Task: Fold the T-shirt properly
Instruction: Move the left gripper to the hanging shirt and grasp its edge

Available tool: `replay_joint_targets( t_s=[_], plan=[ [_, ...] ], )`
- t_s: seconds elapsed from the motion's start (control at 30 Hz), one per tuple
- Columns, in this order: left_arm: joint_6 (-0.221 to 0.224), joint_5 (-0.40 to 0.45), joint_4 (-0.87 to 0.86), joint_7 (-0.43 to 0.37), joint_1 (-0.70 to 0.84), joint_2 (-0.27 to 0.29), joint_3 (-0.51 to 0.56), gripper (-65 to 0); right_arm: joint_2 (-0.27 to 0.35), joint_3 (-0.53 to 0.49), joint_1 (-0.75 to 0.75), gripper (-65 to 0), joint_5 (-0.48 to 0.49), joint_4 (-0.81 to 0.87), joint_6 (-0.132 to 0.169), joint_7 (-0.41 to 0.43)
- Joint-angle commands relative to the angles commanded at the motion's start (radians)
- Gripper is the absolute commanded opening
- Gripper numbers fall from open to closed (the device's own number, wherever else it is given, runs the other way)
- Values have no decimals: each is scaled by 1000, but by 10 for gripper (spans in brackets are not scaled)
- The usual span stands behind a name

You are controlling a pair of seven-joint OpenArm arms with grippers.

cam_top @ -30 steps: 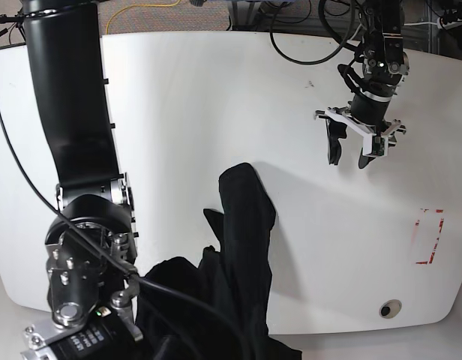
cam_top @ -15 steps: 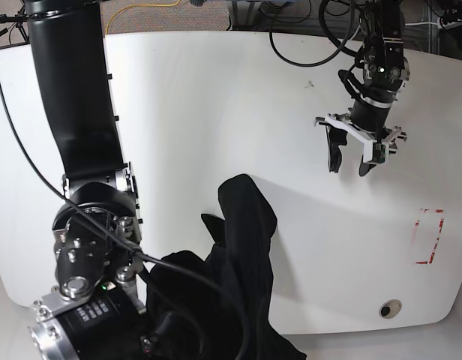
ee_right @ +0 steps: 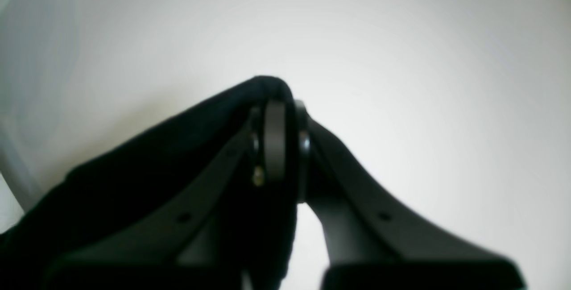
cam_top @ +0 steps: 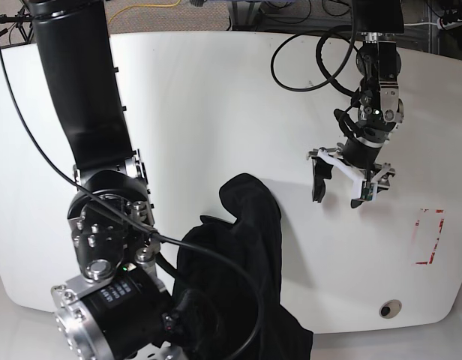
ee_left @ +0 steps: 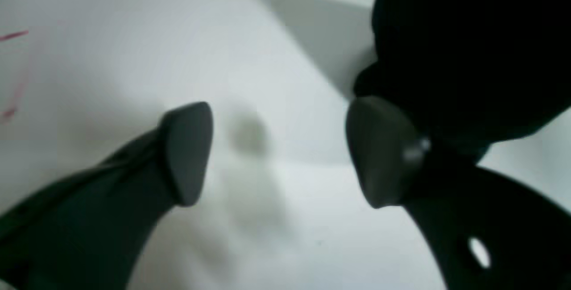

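Since earlier, the left claw [cam_top: 339,184] has dropped nearer the crumpled black cloth T-shirt [cam_top: 246,247], jaws apart and empty. The right claw [ee_right: 281,147] is clamped on cloth at the white bench's [cam_top: 216,97] near edge. Folding is unstarted.

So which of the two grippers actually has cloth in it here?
The right gripper, shut on the T-shirt. The left gripper is open above bare table.
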Motion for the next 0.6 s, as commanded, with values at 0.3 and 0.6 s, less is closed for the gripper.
replay_joint_targets(
  t_s=[0.3,0.6],
  plan=[
    [-26,-5,-201,-2,-147,3,74,-151,-2,0,0,-650,0,-2,-2,0],
    [-26,-3,-382,-86,-230,31,196,-150,-18,2,-2,-650,0,-5,-2,0]
  ],
)
